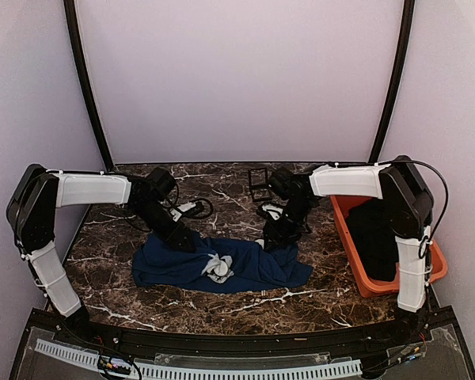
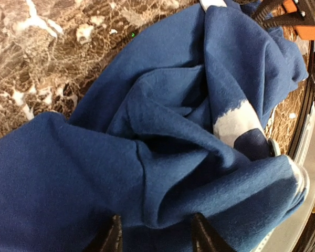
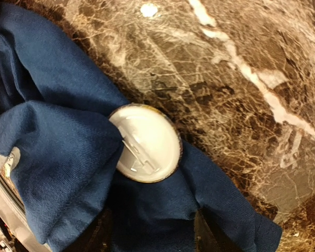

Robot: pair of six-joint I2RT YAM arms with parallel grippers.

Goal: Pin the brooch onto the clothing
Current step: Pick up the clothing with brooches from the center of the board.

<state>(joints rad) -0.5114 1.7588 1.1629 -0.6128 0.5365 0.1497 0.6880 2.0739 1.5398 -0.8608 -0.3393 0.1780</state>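
1. Nearest the lens, the right gripper has its two fingers set apart, closing over a thick fold of the navy T-shirt but not yet gripping it.
2. Just past those fingertips lies the brooch, white back and pin bar facing up. A fold of cloth overlaps its left edge, and more cloth lies under it.
3. Beyond the brooch is the bare brown marble table.
4. The left gripper is likewise closing on a raised ridge of the shirt, its fingers still parted.
5. Ahead of them and to the right, the pale print shows among crumpled folds.
6. From above, both grippers bear on the shirt's far edge, well apart.
7. An orange bin sits outside the right gripper.
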